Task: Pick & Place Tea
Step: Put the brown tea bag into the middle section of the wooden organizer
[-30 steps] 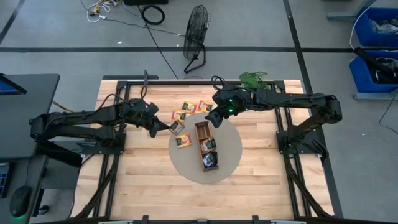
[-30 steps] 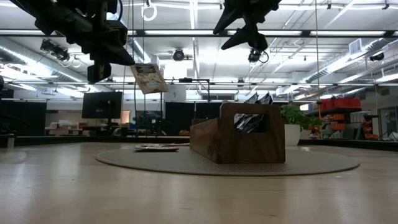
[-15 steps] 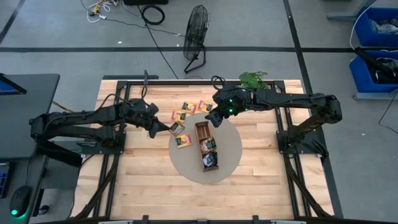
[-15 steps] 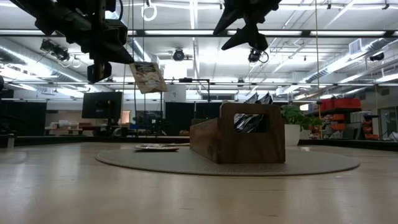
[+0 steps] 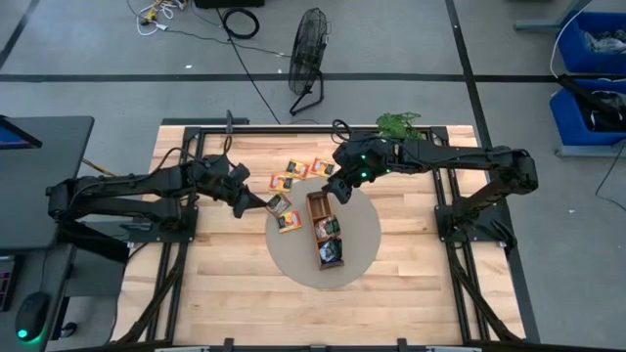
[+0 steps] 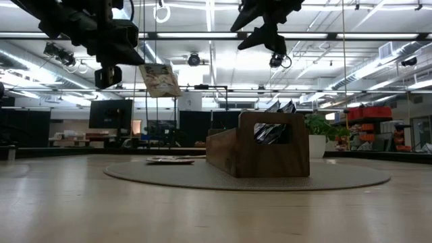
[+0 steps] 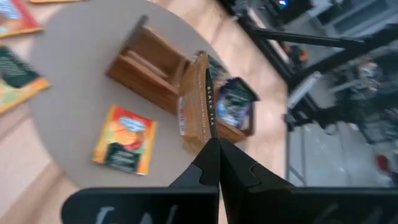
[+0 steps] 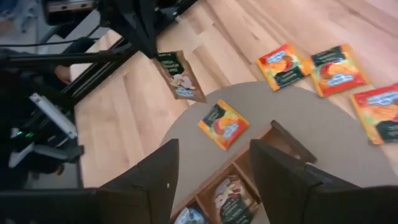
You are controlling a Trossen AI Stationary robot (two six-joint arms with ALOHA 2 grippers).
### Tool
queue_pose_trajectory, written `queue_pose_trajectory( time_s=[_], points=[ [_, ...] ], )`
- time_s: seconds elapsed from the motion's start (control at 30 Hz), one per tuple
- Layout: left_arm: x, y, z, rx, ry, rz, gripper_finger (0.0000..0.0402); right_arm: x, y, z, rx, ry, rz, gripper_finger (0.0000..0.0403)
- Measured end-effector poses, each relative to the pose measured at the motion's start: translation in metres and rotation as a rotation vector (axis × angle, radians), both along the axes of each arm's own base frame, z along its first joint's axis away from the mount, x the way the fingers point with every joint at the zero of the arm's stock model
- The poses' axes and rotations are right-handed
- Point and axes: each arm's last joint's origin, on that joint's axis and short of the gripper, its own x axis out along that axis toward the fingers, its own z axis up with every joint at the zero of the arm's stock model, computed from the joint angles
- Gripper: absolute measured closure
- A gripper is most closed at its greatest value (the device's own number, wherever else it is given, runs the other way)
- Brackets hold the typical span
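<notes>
My left gripper [image 5: 258, 201] is shut on a dark tea sachet [image 5: 279, 202], held in the air left of the wooden tray [image 5: 315, 207], over the left rim of the round mat [image 5: 364, 256]. The sachet also shows in the low view [image 6: 159, 80] and right wrist view [image 8: 181, 76]. An orange tea sachet [image 5: 289, 222] lies flat on the mat beside the tray. Three more orange sachets [image 5: 293, 169] lie on the table behind the mat. The tray holds dark sachets [image 5: 331, 250]. My right gripper [image 5: 337, 189] hangs open above the tray's far end. My left gripper pinches the sachet between its two fingertips at one edge [image 7: 209, 138], by the upper corner [image 6: 144, 68]. The fingers come from the table's left, slanting down. The sachet sticks out beyond the fingertips, tilted, lifted clear of table and mat.
A green plant [image 5: 397, 123] stands at the table's far edge, right of centre. Bare wood [image 5: 235, 293] lies in front of the mat. A fan [image 5: 309, 61] stands on the floor beyond the table.
My right gripper has rolled slightly at the wrist while staying in place above the tray's far end.
</notes>
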Motion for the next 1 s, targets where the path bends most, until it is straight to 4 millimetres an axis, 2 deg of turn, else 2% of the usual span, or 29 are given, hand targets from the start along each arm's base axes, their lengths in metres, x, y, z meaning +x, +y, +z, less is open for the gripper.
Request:
queue_pose_trajectory(
  time_s=[0.27,0.4,0.5,0.8,1.0],
  points=[
    [0.006,-0.006,0.012,-0.053,-0.139,-0.112,0.0401,0.006,0.001,0.008,-0.088,-0.116,0.128,0.0199],
    [0.007,-0.011,0.012,-0.064,-0.133,-0.101,0.0401,0.014,-0.001,0.006,-0.153,-0.158,0.168,0.0199],
    [0.008,-0.014,0.013,-0.052,-0.134,-0.094,0.0401,0.026,-0.002,0.002,-0.185,-0.195,0.192,0.0199],
    [0.010,-0.022,0.008,-0.076,-0.094,-0.109,0.0401,0.077,-0.004,-0.015,-0.090,-0.157,0.305,0.0199],
    [0.011,-0.027,0.003,-0.081,-0.044,-0.140,0.0401,0.100,0.000,-0.003,-0.136,-0.054,0.451,0.0199]
  ],
)
